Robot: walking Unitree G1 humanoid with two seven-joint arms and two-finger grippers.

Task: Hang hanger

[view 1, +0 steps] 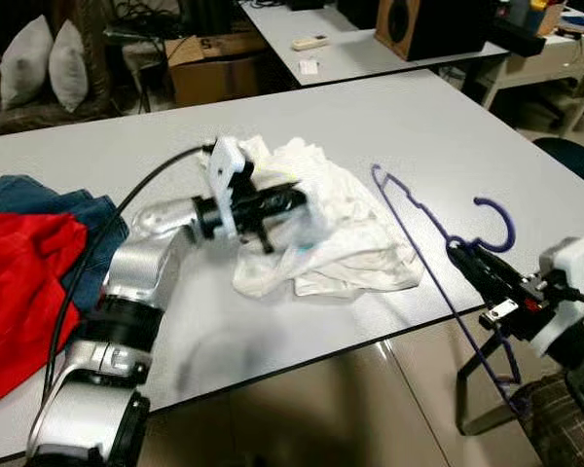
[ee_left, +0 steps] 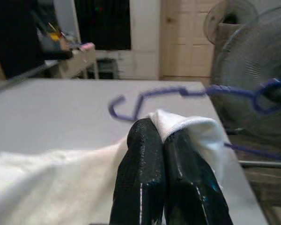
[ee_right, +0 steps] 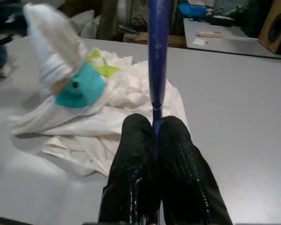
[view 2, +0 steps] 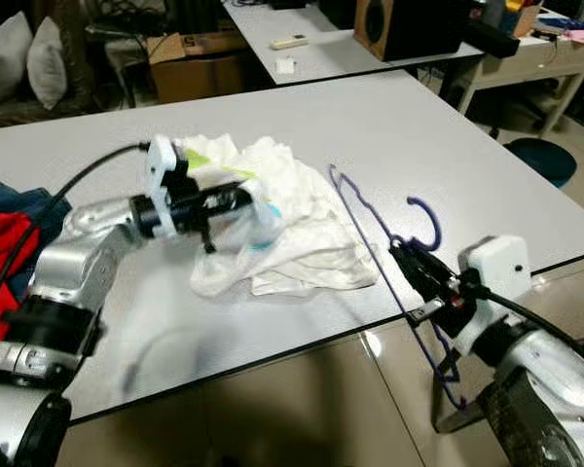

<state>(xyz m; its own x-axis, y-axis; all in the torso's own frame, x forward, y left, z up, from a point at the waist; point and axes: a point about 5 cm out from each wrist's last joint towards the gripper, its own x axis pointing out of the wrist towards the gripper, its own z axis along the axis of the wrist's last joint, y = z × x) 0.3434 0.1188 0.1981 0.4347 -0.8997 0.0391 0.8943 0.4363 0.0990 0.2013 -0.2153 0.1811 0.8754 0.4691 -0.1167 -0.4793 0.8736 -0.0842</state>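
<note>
Garment (view 1: 321,229): I see it heaped mid-tabletop (view 1: 448,126), dead ahead at 12 o'clock.
Left gripper (view 1: 297,199): reaches in from 9 o'clock, fingers (ee_left: 150,173) pinched into the garment.
Hanger (view 1: 419,219): at 3 o'clock of the garment, held up over the near tabletop edge.
Right gripper (view 1: 459,255): at 4 o'clock, fingers (ee_right: 178,154) clamped on the hanger's neck.
Clothes pile (view 1: 24,272): at 9 o'clock, on the tabletop's left end.
Second table (view 1: 370,44): behind, at 1 o'clock.
</note>
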